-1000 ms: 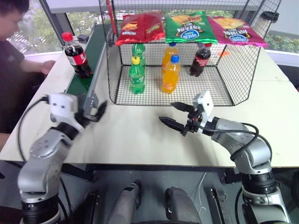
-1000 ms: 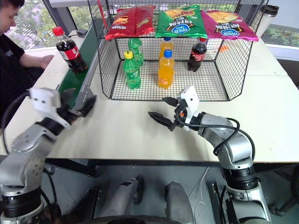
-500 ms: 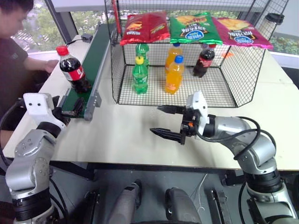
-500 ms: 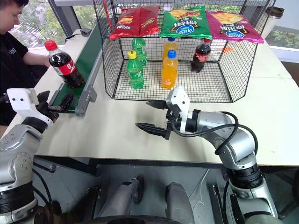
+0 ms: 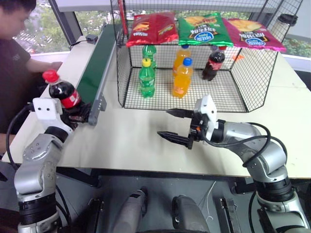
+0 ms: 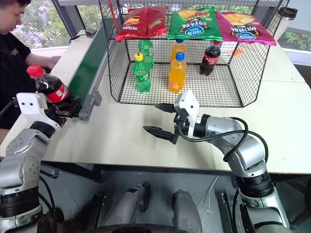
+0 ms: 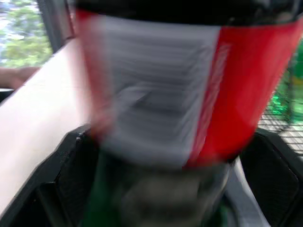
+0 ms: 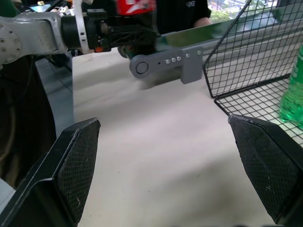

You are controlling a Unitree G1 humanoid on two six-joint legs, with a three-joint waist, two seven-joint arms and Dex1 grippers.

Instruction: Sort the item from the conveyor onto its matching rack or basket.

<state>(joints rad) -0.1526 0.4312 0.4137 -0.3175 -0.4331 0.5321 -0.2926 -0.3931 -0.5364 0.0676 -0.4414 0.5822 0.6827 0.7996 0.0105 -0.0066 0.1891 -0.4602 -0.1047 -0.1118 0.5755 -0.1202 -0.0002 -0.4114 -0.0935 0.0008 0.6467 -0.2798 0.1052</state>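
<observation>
The large black wire-mesh cage [image 5: 194,58] stood at my twelve o'clock, with the long dark-green conveyor belt in its grey frame [image 5: 97,63] running at eleven. At my nine o'clock my left gripper [image 5: 73,110] was closing around the small red-capped cola bottle [image 5: 60,92] by its base (tilted, off the belt's near end). My right gripper [image 5: 174,125] hung released, jaws wide, above the pale table [image 5: 131,141].

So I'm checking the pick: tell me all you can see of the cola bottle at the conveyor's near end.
The cola bottle is small clear plastic with dark brown drink, a red screw cap and a red label with white lettering. It tilts, cap leaning toward the person, at the near end of the conveyor. The left gripper has its black fingers on either side of the lower body.
</observation>
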